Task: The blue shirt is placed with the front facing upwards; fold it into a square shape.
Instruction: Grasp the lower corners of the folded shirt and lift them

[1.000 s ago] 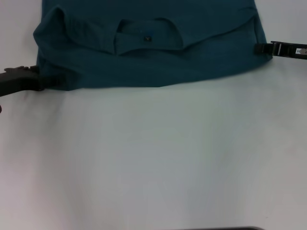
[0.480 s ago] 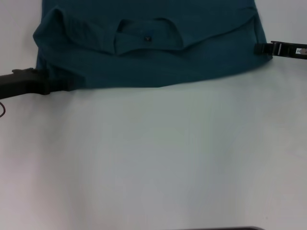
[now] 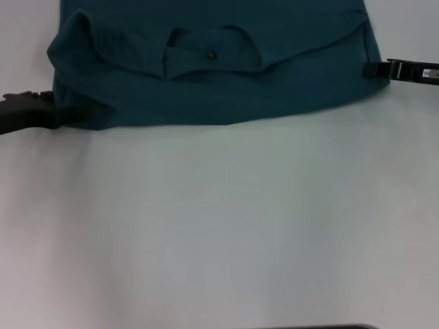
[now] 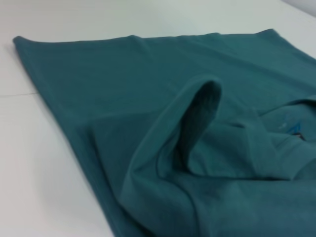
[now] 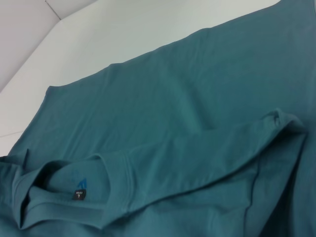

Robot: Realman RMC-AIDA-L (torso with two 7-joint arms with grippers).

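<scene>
We see the blue shirt (image 3: 212,68) lying flat at the far edge of the white bench (image 3: 219,226), collar (image 3: 212,53) facing us, already partly folded, its long axis running left to right. The left tool (image 3: 65,115) sits at the shirt's near-left corner, touching the hem; the right tool (image 3: 370,69) touches the shirt's right edge, farther back. We cannot tell whether either tool is spread or pinching cloth. Shirt lies between both tools, so we judge the next fold needs both arms, left one nearer the front hem.
</scene>
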